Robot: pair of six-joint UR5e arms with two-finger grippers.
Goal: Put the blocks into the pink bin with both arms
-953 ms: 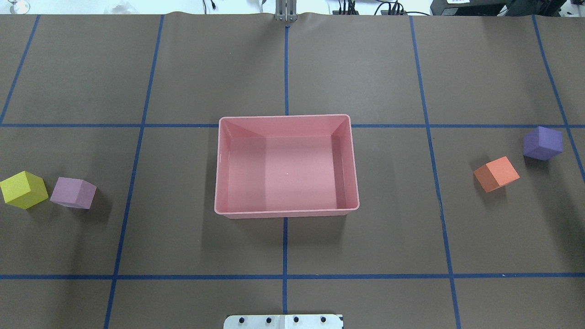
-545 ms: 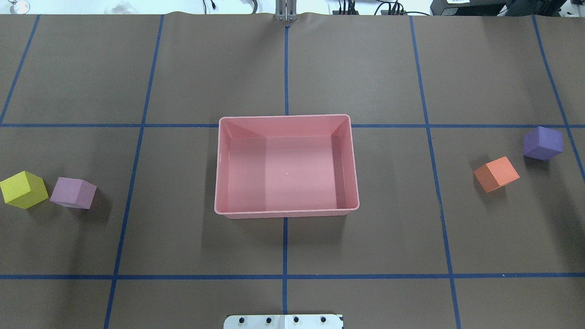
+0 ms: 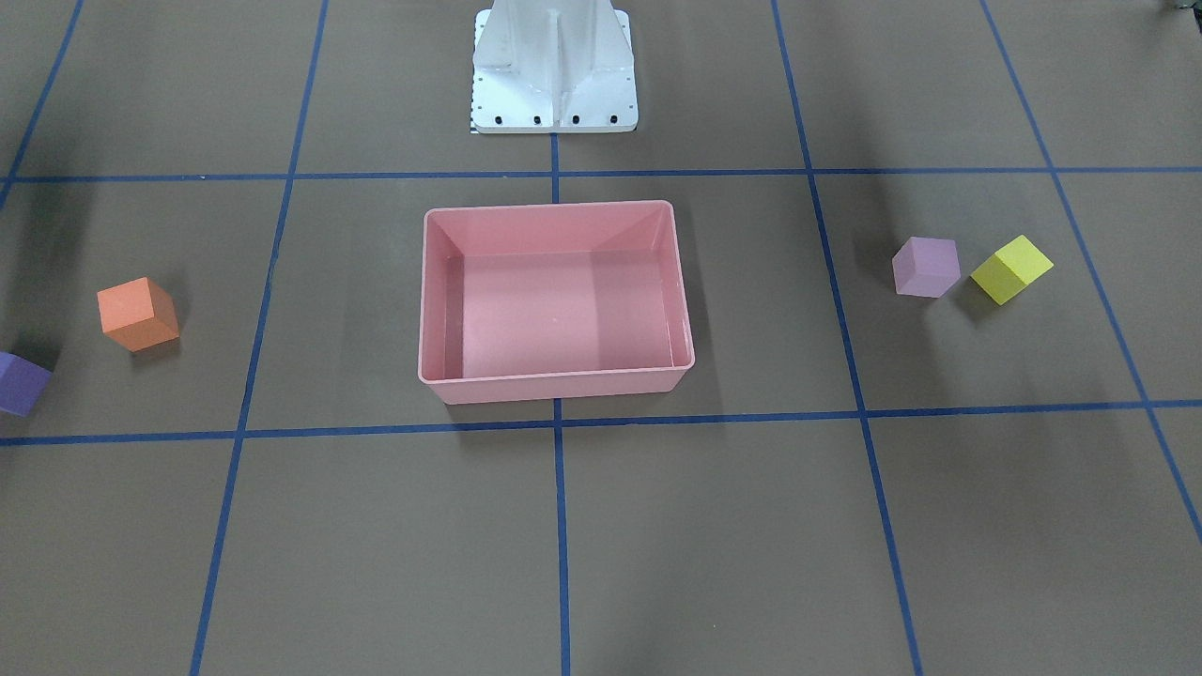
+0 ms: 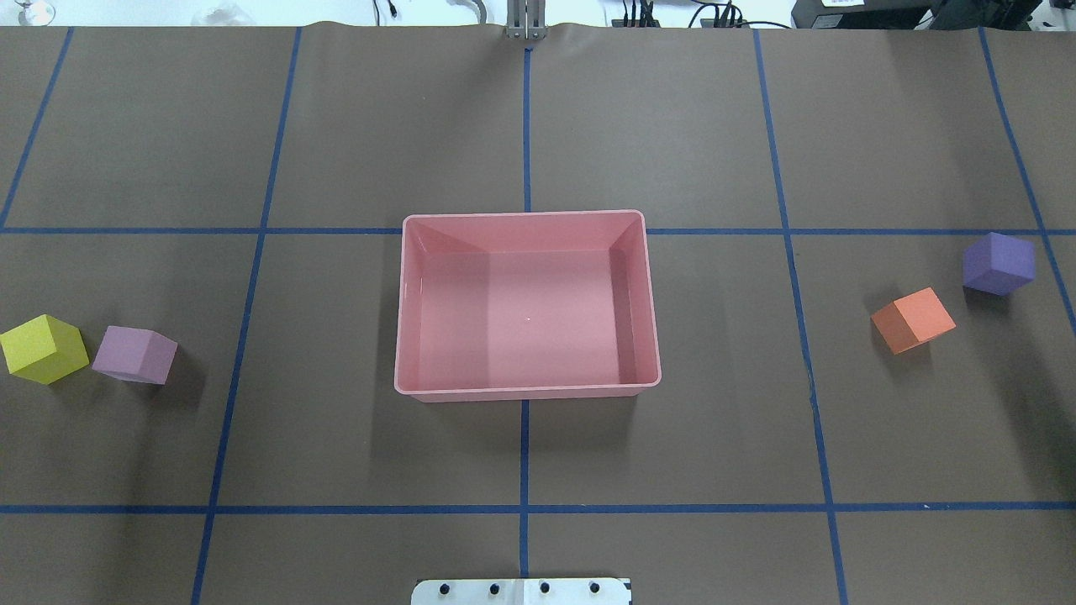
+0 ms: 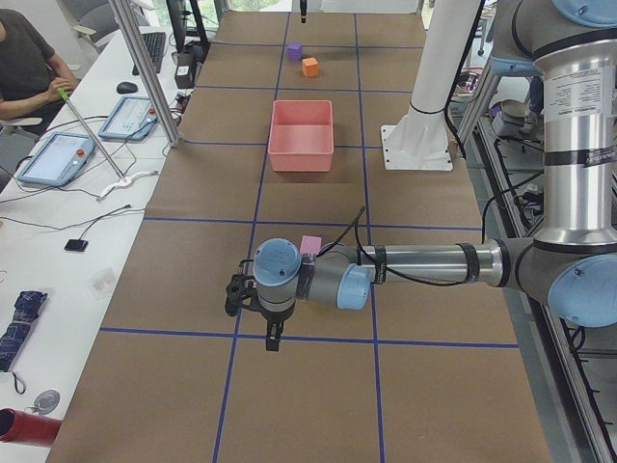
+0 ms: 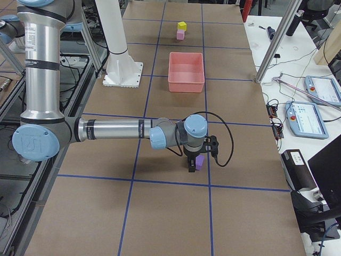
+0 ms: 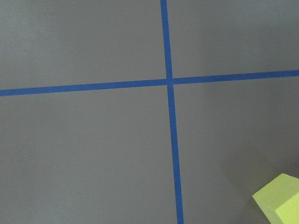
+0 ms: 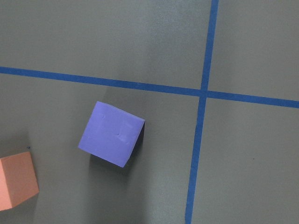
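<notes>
The pink bin (image 4: 525, 391) sits empty at the table's middle, and it also shows in the front view (image 3: 554, 383). The yellow block (image 4: 44, 349) and the pale pink block (image 4: 134, 355) lie side by side at the far left. The orange block (image 4: 913, 319) and the purple block (image 4: 998, 263) lie at the far right. My left gripper (image 5: 274, 338) hangs over the table near the pale pink block (image 5: 310, 244). My right gripper (image 6: 192, 166) hangs beside the purple block (image 6: 200, 161). I cannot tell whether either is open. The wrist views show the yellow block (image 7: 280, 198) and the purple block (image 8: 112, 134).
The white pedestal base (image 3: 554, 75) stands in front of the bin. Blue tape lines (image 4: 524, 454) grid the brown table cover. A white side table with tablets (image 5: 58, 154) and a seated person (image 5: 29, 68) runs along the far edge.
</notes>
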